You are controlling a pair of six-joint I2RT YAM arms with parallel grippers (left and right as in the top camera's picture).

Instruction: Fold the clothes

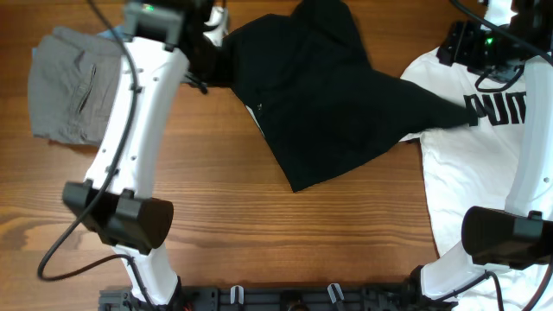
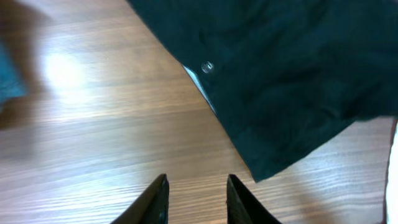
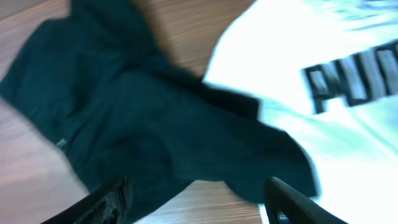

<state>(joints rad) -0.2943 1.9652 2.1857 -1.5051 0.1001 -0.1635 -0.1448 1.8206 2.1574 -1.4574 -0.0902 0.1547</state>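
The black shorts (image 1: 328,95) lie spread and crumpled at the table's upper middle, one corner reaching onto the white PUMA T-shirt (image 1: 484,173) at the right. The grey shorts (image 1: 67,86) lie at the upper left. My left gripper (image 2: 196,199) is open and empty above bare wood, just short of the black shorts' (image 2: 292,74) edge, where a pale waistband strip and a button show. My right gripper (image 3: 199,202) is open wide and empty, hovering over the black shorts (image 3: 155,124) next to the T-shirt (image 3: 323,87). In the overhead view both grippers show at the ends of the arms.
The wooden table (image 1: 259,233) has bare surface along the front and middle. A bit of blue fabric (image 2: 9,74) shows at the left edge of the left wrist view. The arm bases stand at the front left and front right.
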